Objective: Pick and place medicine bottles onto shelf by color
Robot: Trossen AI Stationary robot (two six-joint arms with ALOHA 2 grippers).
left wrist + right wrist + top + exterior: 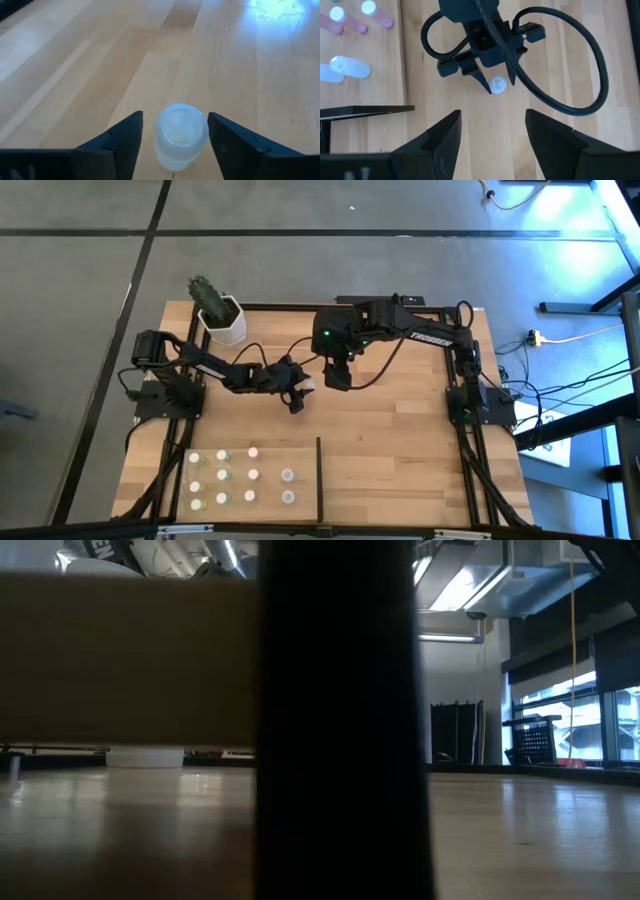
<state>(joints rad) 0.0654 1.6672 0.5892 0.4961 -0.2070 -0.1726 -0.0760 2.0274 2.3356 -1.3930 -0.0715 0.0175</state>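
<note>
A small clear medicine bottle with a white cap (180,135) stands upright on the bare tabletop near the middle of the table; it also shows in the high view (307,385) and the right wrist view (498,85). My left gripper (175,115) is open with one finger on either side of the bottle, and a gap shows on the left side only. My right gripper (492,114) is open and empty, hovering above and just behind the left gripper (297,398). The shelf (300,500) lies at the near left with several bottles (253,474) standing on it.
A black upright divider (319,478) edges the shelf's right side and fills the middle of the low view (340,720). A white hexagonal cactus pot (222,320) stands at the far left. Bare tabletop (400,460) lies to the right of the shelf.
</note>
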